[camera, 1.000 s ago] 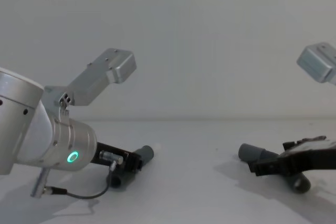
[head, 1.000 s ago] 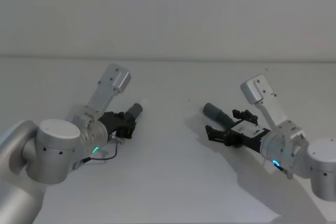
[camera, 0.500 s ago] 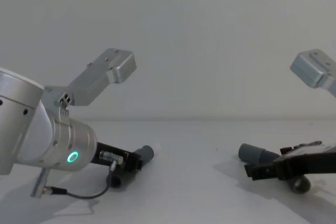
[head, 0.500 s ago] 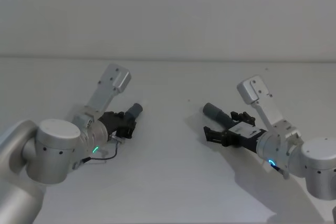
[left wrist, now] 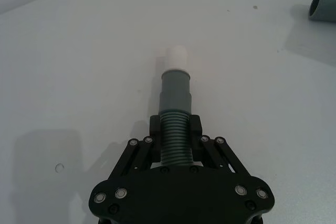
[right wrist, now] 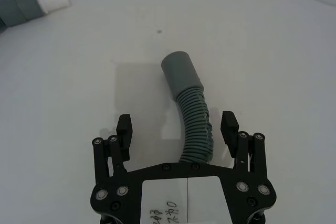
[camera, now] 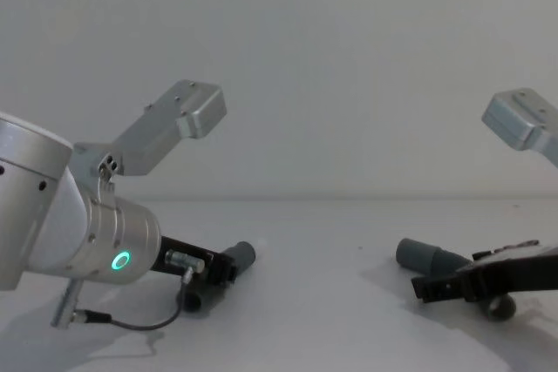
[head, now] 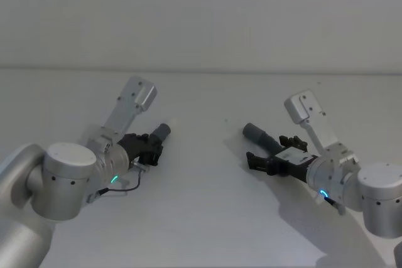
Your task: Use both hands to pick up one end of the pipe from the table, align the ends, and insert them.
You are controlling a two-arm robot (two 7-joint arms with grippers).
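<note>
Pipe halves lie well apart on the table (head: 201,218), so I judge the job barely begun. The white-tipped hose piece (left wrist: 175,115) is on the robot's left. The left end effector (left wrist: 175,127) is clamped on its ribbed stretch just behind the smooth cuff (left wrist: 176,90), with the white tip (left wrist: 175,57) pointing out ahead. From the chest view that cuff tilts upward a little, but I cannot tell whether the piece is clear of the table. The other hose piece (right wrist: 195,121) lies on the table at the right, its open cuff (right wrist: 180,72) facing toward the middle. The right end effector (right wrist: 177,125) straddles its ribbed body with fingers spread wide, touching neither side. So one grasp looks made. What is left, as I read it, is closing the right side, lifting, lining up the open cuff with the white tip, and pushing them together.
</note>
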